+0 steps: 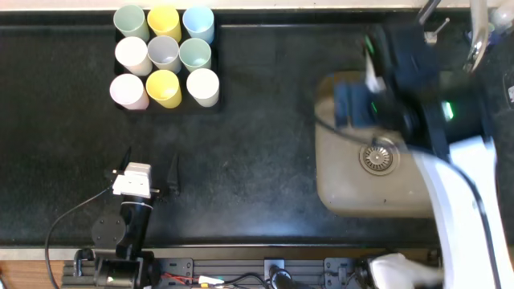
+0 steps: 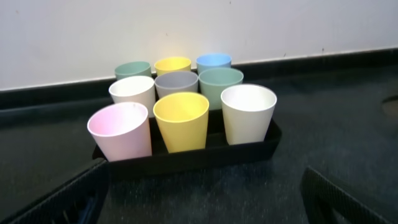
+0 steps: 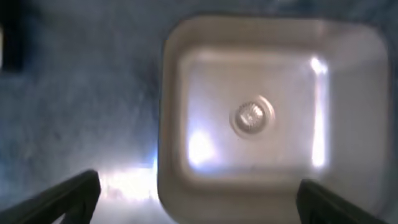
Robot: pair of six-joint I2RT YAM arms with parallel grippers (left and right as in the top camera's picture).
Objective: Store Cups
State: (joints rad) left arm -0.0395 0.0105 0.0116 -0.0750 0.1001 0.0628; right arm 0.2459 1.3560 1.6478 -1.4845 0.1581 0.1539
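Pastel cups (image 1: 164, 54), nine in all, stand upright in three rows inside the black tray (image 2: 186, 160) at the far left of the desk (image 1: 257, 160). Every place in the tray is filled, so storing appears finished. The next move probably calls only for parking both arms without knocking the tray. The left gripper (image 1: 150, 166), fingers spread and holding nothing, sits near its base, facing the tray and well apart from it. The right gripper (image 3: 199, 196), likewise spread and unladen, hangs over the sink (image 1: 325, 172), far from the cups.
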